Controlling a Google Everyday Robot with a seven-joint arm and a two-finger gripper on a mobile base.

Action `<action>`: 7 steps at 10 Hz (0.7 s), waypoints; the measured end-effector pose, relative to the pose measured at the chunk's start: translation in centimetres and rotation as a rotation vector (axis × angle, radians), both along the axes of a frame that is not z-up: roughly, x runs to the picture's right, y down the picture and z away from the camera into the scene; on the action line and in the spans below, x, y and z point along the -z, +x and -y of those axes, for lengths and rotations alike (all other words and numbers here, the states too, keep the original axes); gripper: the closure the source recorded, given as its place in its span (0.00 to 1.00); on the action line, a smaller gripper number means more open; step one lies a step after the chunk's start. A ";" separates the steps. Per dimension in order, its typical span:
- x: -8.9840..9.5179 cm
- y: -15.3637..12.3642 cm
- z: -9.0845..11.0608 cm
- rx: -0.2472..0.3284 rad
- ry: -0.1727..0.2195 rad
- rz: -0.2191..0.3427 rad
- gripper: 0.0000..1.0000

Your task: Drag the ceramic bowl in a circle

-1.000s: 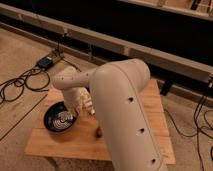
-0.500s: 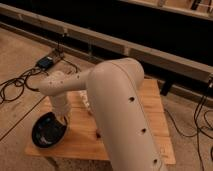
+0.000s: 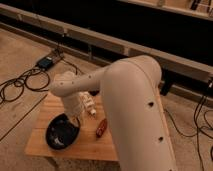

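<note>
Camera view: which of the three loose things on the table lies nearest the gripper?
The ceramic bowl, round and black, at the table's left front. The gripper reaches down at its right rim; the reddish-brown oblong and pale block lie further right.

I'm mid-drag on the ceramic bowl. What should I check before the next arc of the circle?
1. Ceramic bowl on the wooden table: ok.
2. Margin to the table's front-left edges: not ok, the bowl sits close to them.
3. Gripper at the bowl's right rim, hidden under the arm: contact cannot tell.
4. Reddish-brown oblong object out of the way: ok, apart to the bowl's right.
5. Pale block out of the way: ok, behind the bowl, apart.
</note>
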State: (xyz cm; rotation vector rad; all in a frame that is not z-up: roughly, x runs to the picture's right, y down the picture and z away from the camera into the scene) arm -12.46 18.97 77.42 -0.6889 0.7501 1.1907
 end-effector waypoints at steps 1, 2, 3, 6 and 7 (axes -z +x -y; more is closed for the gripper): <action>-0.4 1.6 0.7 -0.007 0.013 -0.032 1.00; -0.9 2.8 1.3 -0.017 0.024 -0.057 1.00; -1.7 3.7 2.1 -0.022 0.039 -0.078 1.00; -4.2 2.6 3.9 -0.038 0.061 -0.084 1.00; -4.8 1.4 4.1 -0.042 0.062 -0.074 1.00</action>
